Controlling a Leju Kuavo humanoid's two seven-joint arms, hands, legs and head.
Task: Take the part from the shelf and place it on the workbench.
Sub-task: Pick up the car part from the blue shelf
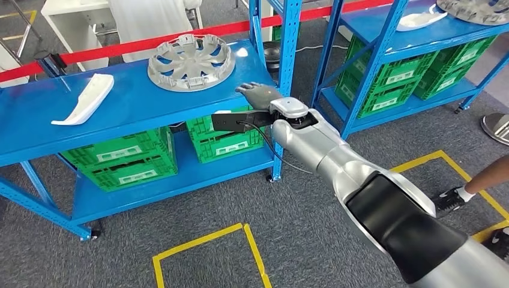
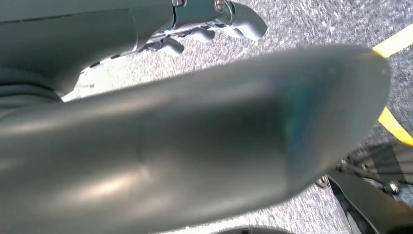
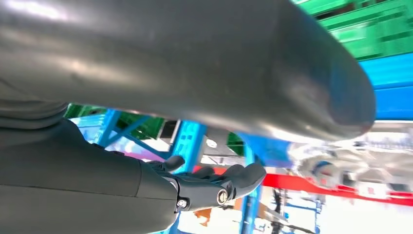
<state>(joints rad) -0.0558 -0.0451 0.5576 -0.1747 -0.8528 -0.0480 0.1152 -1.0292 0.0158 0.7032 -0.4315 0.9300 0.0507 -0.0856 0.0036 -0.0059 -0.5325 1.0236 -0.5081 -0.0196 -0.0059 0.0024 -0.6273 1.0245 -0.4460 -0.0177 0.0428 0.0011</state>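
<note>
Hubcap [image 1: 191,62] just beyond R hand [image 1: 259,93]

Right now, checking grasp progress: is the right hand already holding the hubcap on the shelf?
No: the right hand hovers empty beside the hubcap, which lies on the shelf.

1. Right hand [image 1: 258,92] reaches over the shelf edge just short of the hubcap [image 1: 190,61]; from the head view, whether the fingertips touch the shelf top [image 1: 120,102] can't be told.
2. Right wrist view: beyond the thick thumb [image 3: 195,68], that hubcap [image 3: 350,165] is a pale blur, detail unreadable.
3. Left hand [image 2: 204,24] is mostly hidden behind its own thumb [image 2: 195,146]; the fingers' pose is unclear.
4. Far right of the hand, a second hubcap [image 1: 477,9] is cut by the frame edge.
</note>
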